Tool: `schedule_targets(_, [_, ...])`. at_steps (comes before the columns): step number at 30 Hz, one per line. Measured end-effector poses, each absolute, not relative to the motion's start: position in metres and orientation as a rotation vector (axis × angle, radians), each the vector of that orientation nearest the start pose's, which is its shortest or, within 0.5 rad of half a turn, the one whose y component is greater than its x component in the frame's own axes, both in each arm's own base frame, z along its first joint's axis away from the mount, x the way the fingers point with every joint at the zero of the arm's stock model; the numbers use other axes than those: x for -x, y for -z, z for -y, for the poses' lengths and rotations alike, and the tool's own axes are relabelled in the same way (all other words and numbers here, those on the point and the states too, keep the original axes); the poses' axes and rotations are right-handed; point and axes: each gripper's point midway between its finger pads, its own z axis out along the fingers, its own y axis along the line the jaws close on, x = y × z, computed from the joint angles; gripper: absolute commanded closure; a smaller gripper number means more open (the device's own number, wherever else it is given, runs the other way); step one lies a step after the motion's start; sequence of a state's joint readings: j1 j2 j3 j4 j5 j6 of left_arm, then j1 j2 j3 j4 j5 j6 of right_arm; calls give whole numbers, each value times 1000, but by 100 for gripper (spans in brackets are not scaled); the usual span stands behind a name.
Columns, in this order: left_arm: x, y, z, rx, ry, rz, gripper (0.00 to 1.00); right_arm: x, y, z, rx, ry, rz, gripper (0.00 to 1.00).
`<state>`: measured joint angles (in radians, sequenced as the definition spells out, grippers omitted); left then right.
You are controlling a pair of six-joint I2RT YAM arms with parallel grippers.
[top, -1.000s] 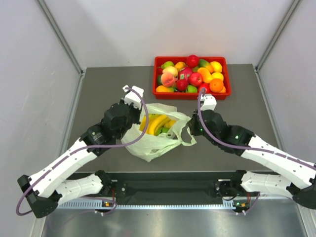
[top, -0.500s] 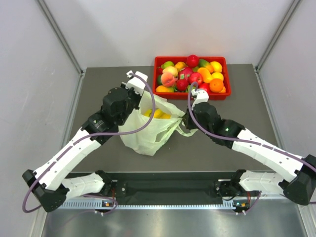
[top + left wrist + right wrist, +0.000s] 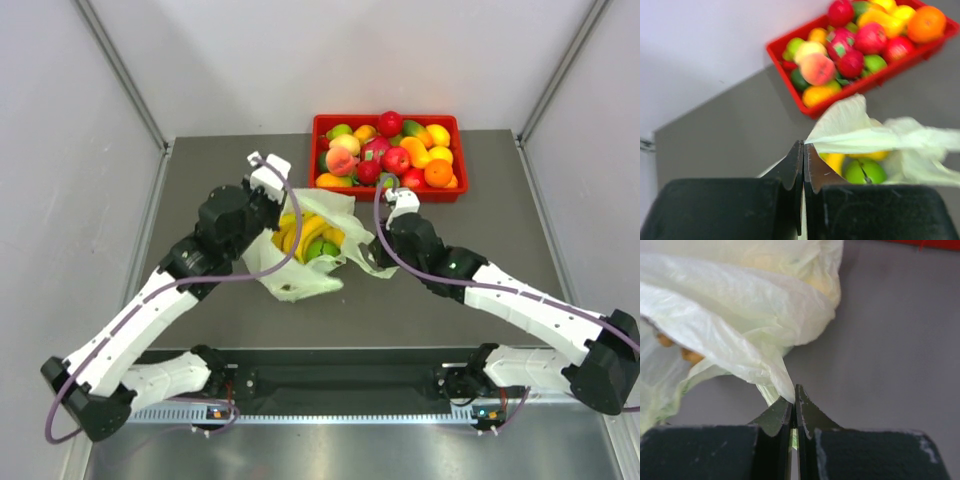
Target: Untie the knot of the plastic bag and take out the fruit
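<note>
The left gripper [image 3: 803,146] and right gripper [image 3: 794,391] each clamped an edge of the thin, limp, slippery plastic bag [image 3: 296,283], likely best held by its rim, with the fruit [image 3: 305,235] exposed.

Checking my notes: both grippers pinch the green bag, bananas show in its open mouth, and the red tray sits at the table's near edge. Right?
No. The top external view shows the red tray at the far edge of the table. The rest holds: left gripper and right gripper pinch the plastic bag, bananas showing.

I can read no text, label, brand or number in any of my three camera views.
</note>
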<state>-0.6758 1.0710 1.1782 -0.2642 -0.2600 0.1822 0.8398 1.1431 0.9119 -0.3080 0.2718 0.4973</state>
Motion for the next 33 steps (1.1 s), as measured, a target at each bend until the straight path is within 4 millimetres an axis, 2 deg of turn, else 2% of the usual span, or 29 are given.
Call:
schedule_targets(4, [-277,-321,190,-563,330,-1687,100,-260,-174,-228,172,-457,-2170,100])
schedule_targets(10, [-235,-283,200,-558,568,-1772,100,-266,-164,-206,149,-380,-2194,98])
schedule_targets(13, [-218,-271,203,-542,663,-1807,100,-266,-161,-202,164,-349,-2207,93])
schedule_targets(16, [-203,-264,201,-514,731,-1827,100,-268,-162,-201,190,-321,-2214,60])
schedule_targets(17, [-199,-263,199,-500,747,-1828,100,-268,-162,-200,206,-313,-2215,42])
schedule_targets(18, [-194,-263,198,-488,767,-1828,100,-268,-164,-198,228,-300,-2217,32])
schedule_targets(20, [-193,-267,195,-461,773,-1820,100,-265,-167,-202,277,-325,-2213,21])
schedule_targets(21, [-193,-268,193,-446,772,-1816,100,-261,-169,-206,315,-343,-2207,19])
schedule_targets(24, [-195,-271,189,-407,757,-1812,100,-240,-189,-223,442,-420,-2142,18])
schedule_targets(28, [-201,-271,184,-353,733,-1821,100,-194,-233,-267,644,-577,-2003,23])
schedule_targets(31, [-206,-267,182,-309,710,-1840,100,-166,-250,-290,739,-650,-1931,32])
schedule_targets(32, [-208,-266,181,-296,704,-1848,100,-158,-250,-294,764,-659,-1921,43])
schedule_targets(33, [-209,-265,181,-287,701,-1854,100,-154,-249,-297,779,-663,-1916,48])
